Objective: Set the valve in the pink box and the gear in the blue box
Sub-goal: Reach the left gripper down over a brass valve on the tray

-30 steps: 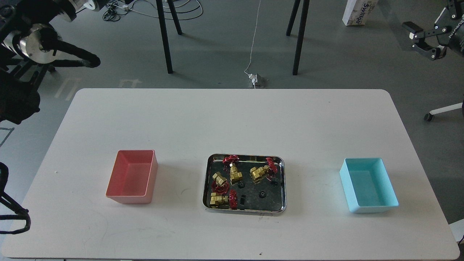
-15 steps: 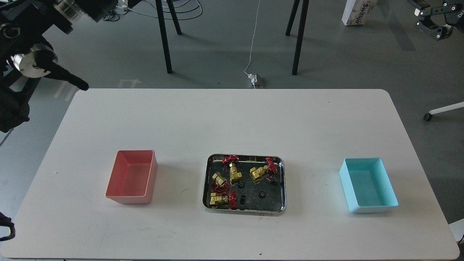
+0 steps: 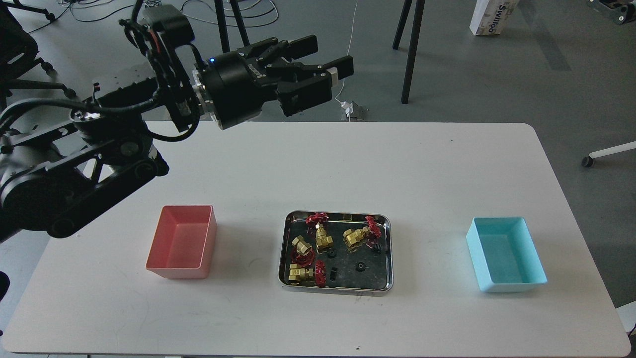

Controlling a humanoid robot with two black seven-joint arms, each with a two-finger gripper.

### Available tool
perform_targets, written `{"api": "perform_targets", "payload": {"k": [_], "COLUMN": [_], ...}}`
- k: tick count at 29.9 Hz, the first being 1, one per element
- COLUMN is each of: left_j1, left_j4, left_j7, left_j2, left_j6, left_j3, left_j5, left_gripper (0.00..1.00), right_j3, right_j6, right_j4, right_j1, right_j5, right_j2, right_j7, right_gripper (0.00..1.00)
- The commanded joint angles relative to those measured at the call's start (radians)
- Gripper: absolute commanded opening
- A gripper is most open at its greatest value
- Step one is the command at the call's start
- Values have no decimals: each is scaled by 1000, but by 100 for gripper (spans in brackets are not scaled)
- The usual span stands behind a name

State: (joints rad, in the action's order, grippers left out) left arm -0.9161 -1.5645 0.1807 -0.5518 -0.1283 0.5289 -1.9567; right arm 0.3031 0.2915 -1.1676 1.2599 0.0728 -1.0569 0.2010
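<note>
**Left arm raised above the table's far edge, jaws spread and empty; parts all in the steel tray**

The left arm reaches in from the left and stretches level over the far-left part of the white table (image 3: 318,164). Its left gripper (image 3: 330,57) points to the right, held high, beyond the steel tray (image 3: 335,287) and a little left of it. The two fingers stand well apart, with nothing between them. Of the right gripper (image 3: 613,10) only a dark sliver shows at the top right corner; whether its jaws are apart or together cannot be told.

The steel tray sits near the middle of the table, toward the near edge. In it lie four brass valves with red handwheels: one valve (image 3: 357,236) toward the tray's far right corner, the other three in its left half, close together. Small black gears lie on the tray floor between them; one gear (image 3: 358,266) rests alone, right of the tray's centre.

The pink box (image 3: 171,271) stands left of the tray, well apart from it, and holds nothing. The blue box (image 3: 484,278) stands right of the tray, also well apart, likewise holding nothing.

Bare table surface lies between the tray and each box, and a wide bare stretch runs from the tray to the table's far edge. Beyond that edge, dark stand legs (image 3: 410,49) rise from the grey floor.
</note>
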Motion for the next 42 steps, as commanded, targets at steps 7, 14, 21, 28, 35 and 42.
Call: {"api": "perform_targets", "payload": {"k": [7,14,21,28,35,42], "left_j1": [2,11,22,22,51,183], "left_j4": [9,44,55,57,60,67], "left_j7": [-9,-20,-63,-58,-50,-52], "left_j2": [67,104,92,70,-22,-56], "left_j6": [-62,-207,-238,-241,-249,-249], "left_j3": [-308,-314,-257,-193,-213,-230], "left_j5": [-225,-225,-225,-225,-225,-225], "left_gripper": [99,99,99,99,99,99], "right_j3": [-4,-4,-4,-10,-7,-7], "right_j6": [0,0,0,0,0,0], "right_j4": [-1,3,6,11,13,20], "right_j1": [21,24,39,33,36,36], "right_j5": [-51,-54,-54,-59,-62,-74], "right_j2": [-6,-5,-6,-8,-5,0], "right_j7": [-2,-2,-2,-2,-2,-2], "right_gripper": [99,99,99,99,99,99]}}
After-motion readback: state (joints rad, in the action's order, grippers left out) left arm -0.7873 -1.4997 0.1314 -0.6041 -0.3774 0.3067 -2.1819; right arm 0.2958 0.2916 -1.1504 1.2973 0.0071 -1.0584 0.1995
